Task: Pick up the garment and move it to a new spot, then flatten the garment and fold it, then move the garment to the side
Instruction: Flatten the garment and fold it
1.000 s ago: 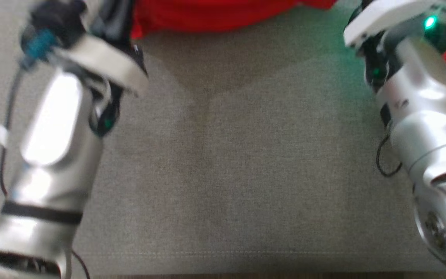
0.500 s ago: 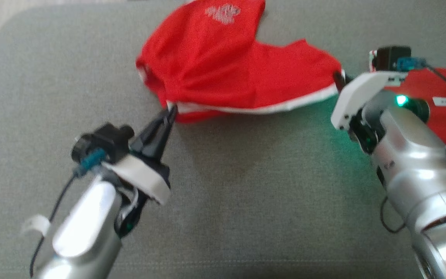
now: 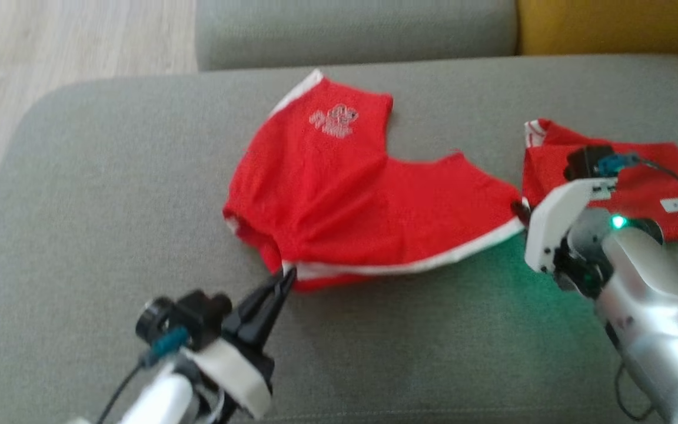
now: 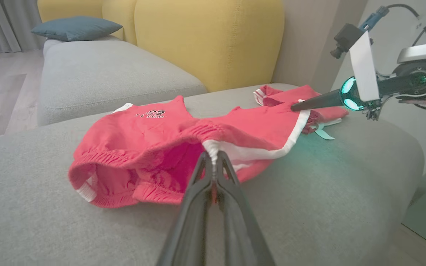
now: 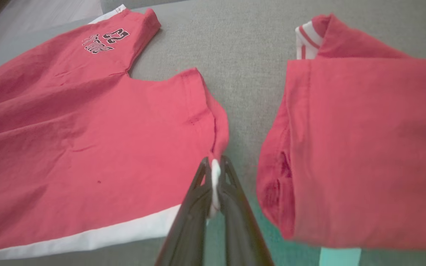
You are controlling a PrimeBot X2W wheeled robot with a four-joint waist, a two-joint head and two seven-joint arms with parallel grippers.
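While our left gripper point(image 3: 285, 277) and right gripper point(image 3: 518, 209) each pinch the white edge point(image 3: 409, 268) of the red garment point(image 3: 339, 194) spread between them, we should draw apart evenly and low.

The red shorts point(image 3: 339, 194), white-striped along one side with a printed leg, lay spread and slightly rumpled on the grey sofa cushion point(image 3: 109, 194).

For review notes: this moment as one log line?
left gripper: shut on red shorts waistband | right gripper: shut on its hem corner | other red garment: apart
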